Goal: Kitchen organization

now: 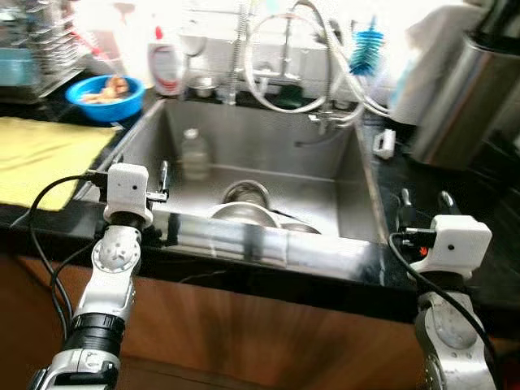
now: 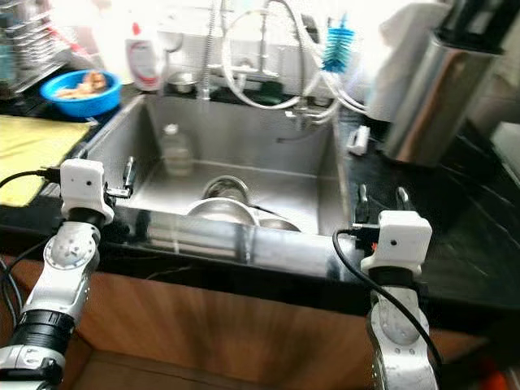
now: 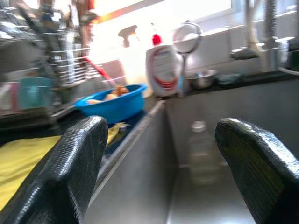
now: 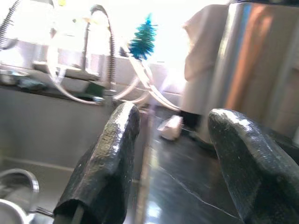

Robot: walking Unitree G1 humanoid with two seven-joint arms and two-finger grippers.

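stainless steel sink (image 1: 357, 187) fills the centre of my head-camera frame, set into a black countertop (image 1: 496, 268) above brown cabinet fronts. inside the basin, a clear plastic bottle (image 1: 194, 153) stands upright against the far left wall, and a stack of round steel bowls (image 1: 245, 207) sits near the front wall, centre frame. a coiled spring faucet (image 1: 237, 49) with looping white hoses (image 1: 341, 85) rises at top centre, and a blue bottle brush (image 1: 366, 47) stands just right of it.

at upper left, a blue bowl (image 1: 106, 97) holding what i think is food scraps sits on the counter, though blur makes that uncertain. a white soap bottle (image 1: 166, 67) with a red cap stands just right of it. a yellow cloth (image 1: 45, 158) covers the counter at middle left, with a dish rack (image 1: 32, 45) behind it.

at upper right, a tall brushed-steel container (image 1: 463, 101) stands beside a white towel (image 1: 426, 57), with a small white object (image 1: 384, 143) near the sink's right rim.

my left gripper (image 1: 162, 180) hovers over the sink's front left corner, fingers spread apart and holding nothing. my right gripper (image 1: 424, 205) hovers over the counter just right of the sink, at lower right, fingers likewise parted and empty.
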